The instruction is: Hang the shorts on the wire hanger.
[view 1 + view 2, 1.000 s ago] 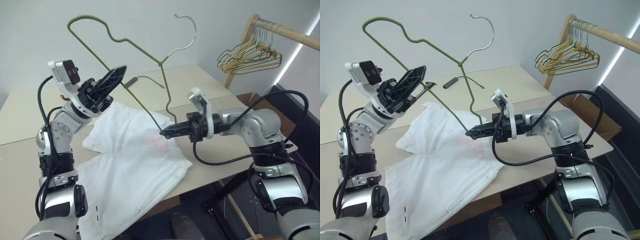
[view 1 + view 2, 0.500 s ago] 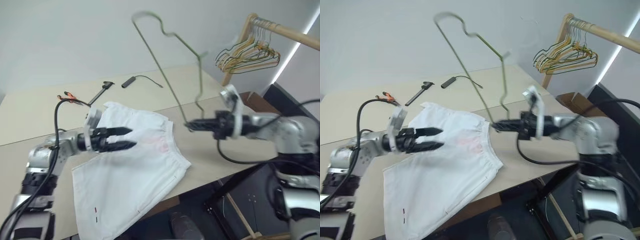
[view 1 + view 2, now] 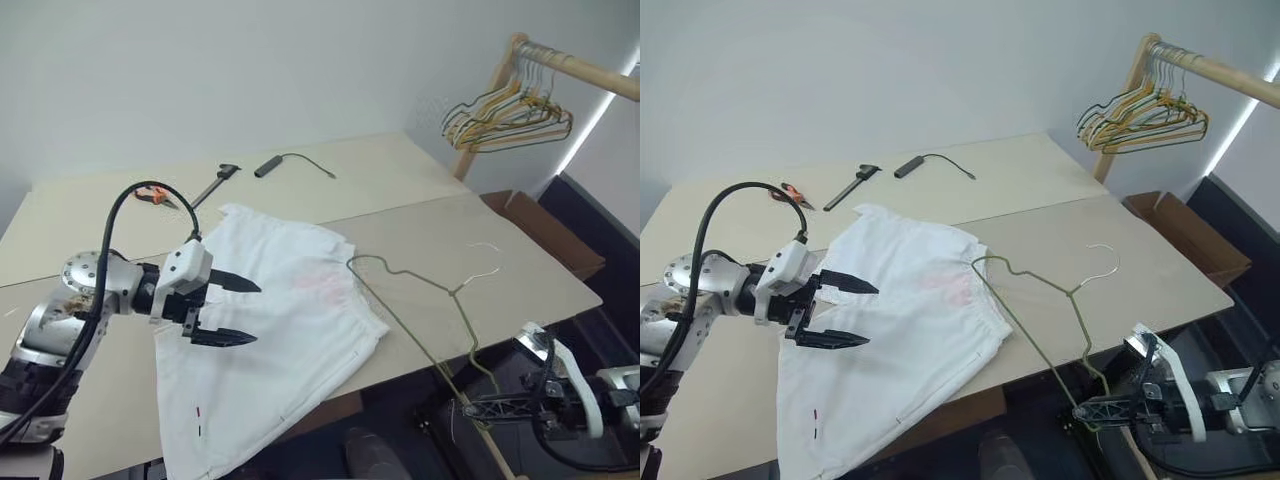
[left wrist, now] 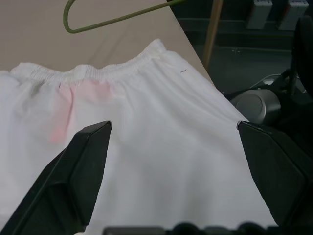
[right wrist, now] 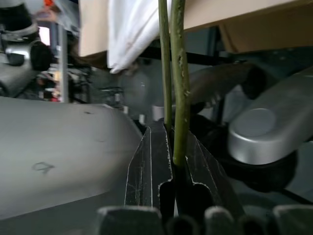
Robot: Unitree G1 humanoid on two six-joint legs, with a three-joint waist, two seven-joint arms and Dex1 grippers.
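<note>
Two black fingers of the left gripper [image 3: 232, 311] stand wide apart over the white shorts [image 3: 280, 330] spread on the table [image 3: 440, 240]. Off the near edge, the right gripper [image 3: 1087, 411] clamps the wire hanger [image 3: 420, 305], which lies tilted across the tabletop beside the waistband. Pliers [image 3: 222, 178] and a cable [image 3: 295, 160] sit behind; a rack of hangers [image 3: 510, 105] stands far right
</note>
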